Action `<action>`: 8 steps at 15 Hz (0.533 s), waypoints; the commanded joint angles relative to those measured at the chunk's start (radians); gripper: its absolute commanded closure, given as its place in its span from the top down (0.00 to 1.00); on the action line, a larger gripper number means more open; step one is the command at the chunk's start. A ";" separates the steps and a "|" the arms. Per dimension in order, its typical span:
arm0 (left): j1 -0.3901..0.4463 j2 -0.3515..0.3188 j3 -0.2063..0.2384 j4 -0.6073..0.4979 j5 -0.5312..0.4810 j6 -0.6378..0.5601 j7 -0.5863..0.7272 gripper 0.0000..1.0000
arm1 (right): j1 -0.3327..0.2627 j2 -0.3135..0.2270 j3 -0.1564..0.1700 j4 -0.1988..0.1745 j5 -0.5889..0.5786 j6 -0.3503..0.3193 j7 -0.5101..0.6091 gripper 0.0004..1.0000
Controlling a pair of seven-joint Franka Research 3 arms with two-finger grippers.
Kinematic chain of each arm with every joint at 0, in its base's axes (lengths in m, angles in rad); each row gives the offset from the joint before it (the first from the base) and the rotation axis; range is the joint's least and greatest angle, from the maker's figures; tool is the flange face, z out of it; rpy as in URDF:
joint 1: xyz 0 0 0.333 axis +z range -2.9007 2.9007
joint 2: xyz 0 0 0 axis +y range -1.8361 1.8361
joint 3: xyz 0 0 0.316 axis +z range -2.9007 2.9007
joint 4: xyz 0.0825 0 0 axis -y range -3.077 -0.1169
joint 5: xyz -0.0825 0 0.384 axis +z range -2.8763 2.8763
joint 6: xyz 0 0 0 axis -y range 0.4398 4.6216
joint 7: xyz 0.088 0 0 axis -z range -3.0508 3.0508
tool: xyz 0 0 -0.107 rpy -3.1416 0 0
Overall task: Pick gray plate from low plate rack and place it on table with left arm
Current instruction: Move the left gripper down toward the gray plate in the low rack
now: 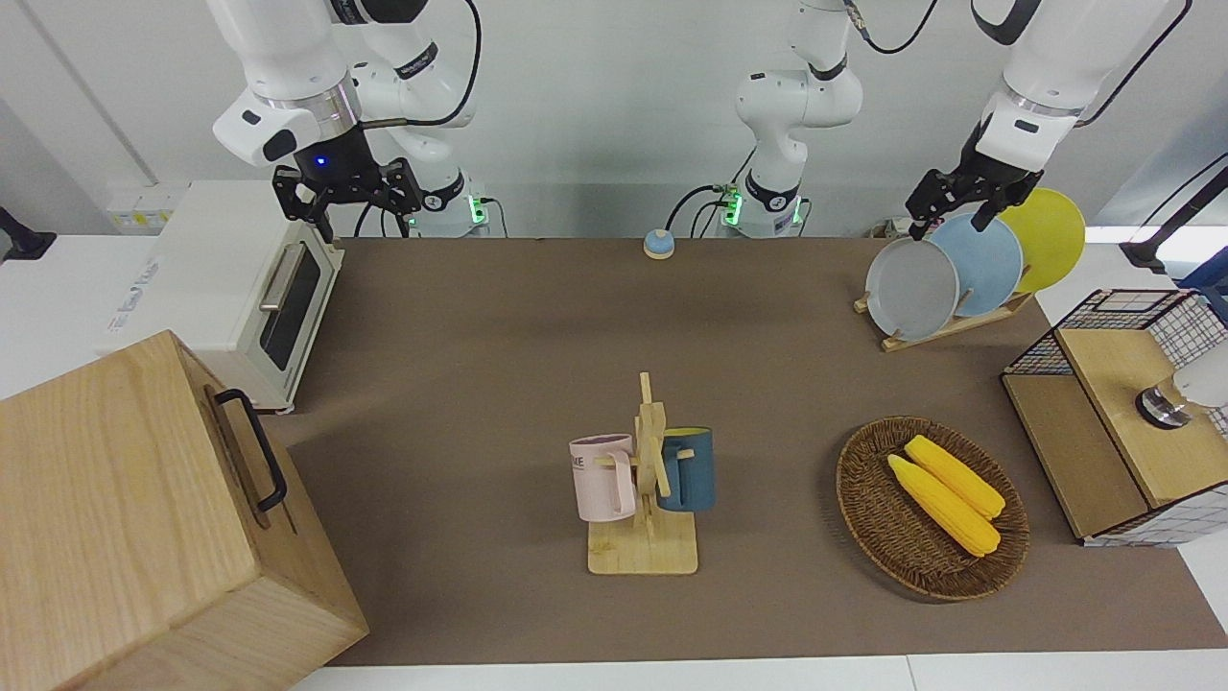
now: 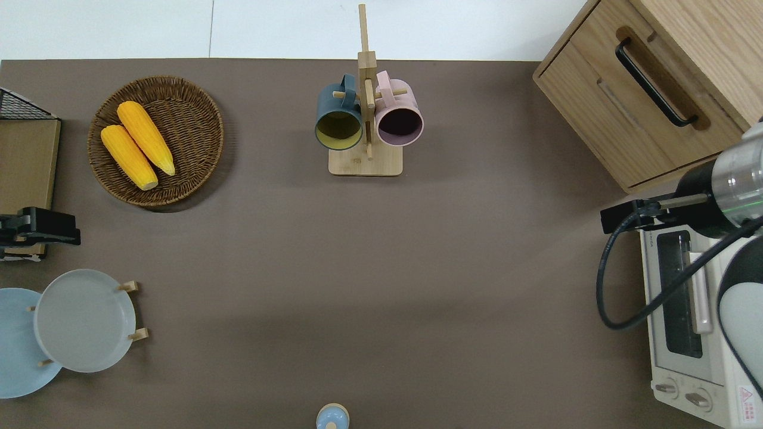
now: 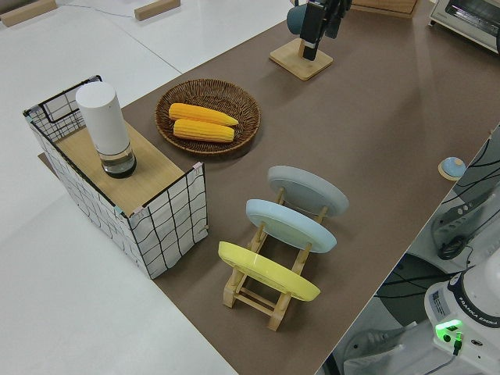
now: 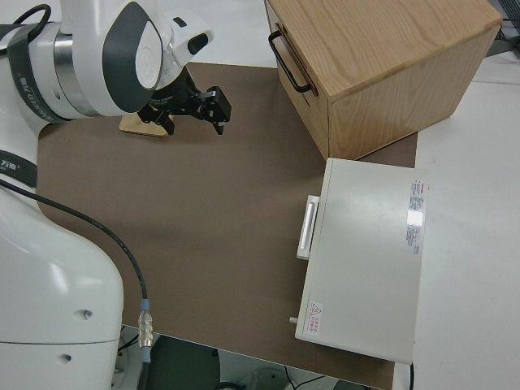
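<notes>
Gray plate (image 1: 911, 288), light-blue plate (image 1: 988, 264), yellow plate (image 1: 1050, 235); pale wooden rack (image 3: 266, 293); brown table (image 1: 499, 365).

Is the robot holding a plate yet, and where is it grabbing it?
No. The left gripper hangs high above the table, holding nothing; the gray plate stands in the low plate rack. The right arm is parked.

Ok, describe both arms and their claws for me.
Both arms are white and jointed, with black cables. The right arm has a silver wrist ring and a blue light above its black right claw. The left arm ends in a smaller black left claw.
</notes>
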 commanded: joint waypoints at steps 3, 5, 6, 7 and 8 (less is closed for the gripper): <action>-0.009 -0.017 -0.006 -0.048 -0.010 0.040 -0.151 0.99 | -0.026 -0.002 0.024 0.010 -0.002 -0.017 0.014 0.98; -0.009 -0.017 -0.008 -0.048 -0.008 0.038 -0.137 0.99 | -0.026 -0.002 0.024 0.010 -0.002 -0.017 0.014 0.98; -0.009 -0.019 -0.008 -0.050 -0.007 0.037 -0.134 0.99 | -0.026 -0.002 0.024 0.010 -0.002 -0.017 0.014 0.98; -0.009 -0.017 -0.012 -0.050 -0.007 0.037 -0.143 0.99 | -0.026 -0.002 0.024 0.010 -0.002 -0.017 0.014 0.98; -0.009 -0.017 -0.012 -0.050 -0.007 0.034 -0.136 0.99 | -0.026 -0.002 0.024 0.010 -0.002 -0.017 0.014 0.98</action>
